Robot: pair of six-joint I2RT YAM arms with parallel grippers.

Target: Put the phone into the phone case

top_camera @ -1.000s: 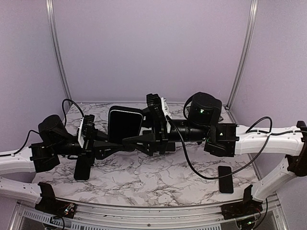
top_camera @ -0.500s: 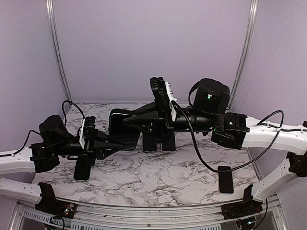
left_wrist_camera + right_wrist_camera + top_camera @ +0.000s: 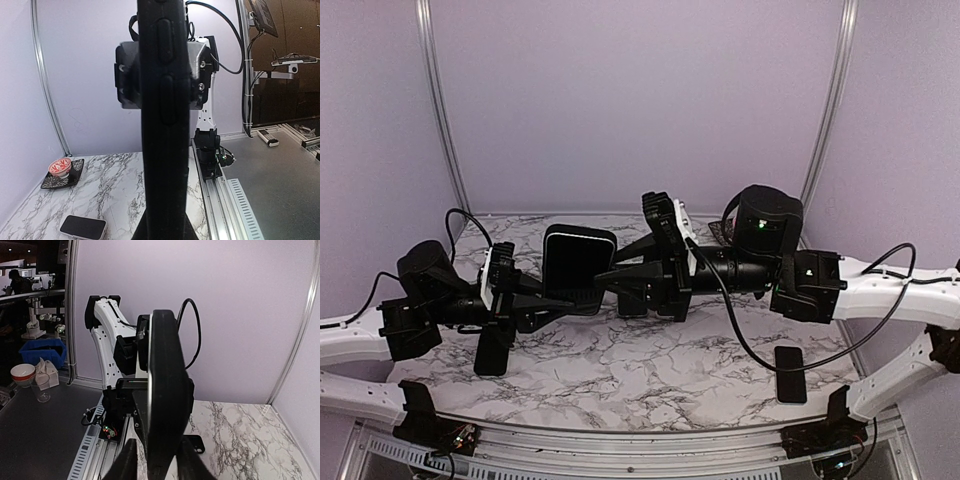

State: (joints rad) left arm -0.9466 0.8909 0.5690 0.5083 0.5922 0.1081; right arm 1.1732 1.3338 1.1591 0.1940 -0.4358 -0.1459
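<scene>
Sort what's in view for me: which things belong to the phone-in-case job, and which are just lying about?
Job: phone case, upright in the left end effector; right end effector straddling its edge; phone flat on the table, probably.
Lying about: red-and-white cup on its dark saucer.

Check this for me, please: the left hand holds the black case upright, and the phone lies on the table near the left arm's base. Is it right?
Yes. The phone lies on the table near the left arm's base, and another near the right; the top view shows it. The left hand does hold the black case upright.
</scene>
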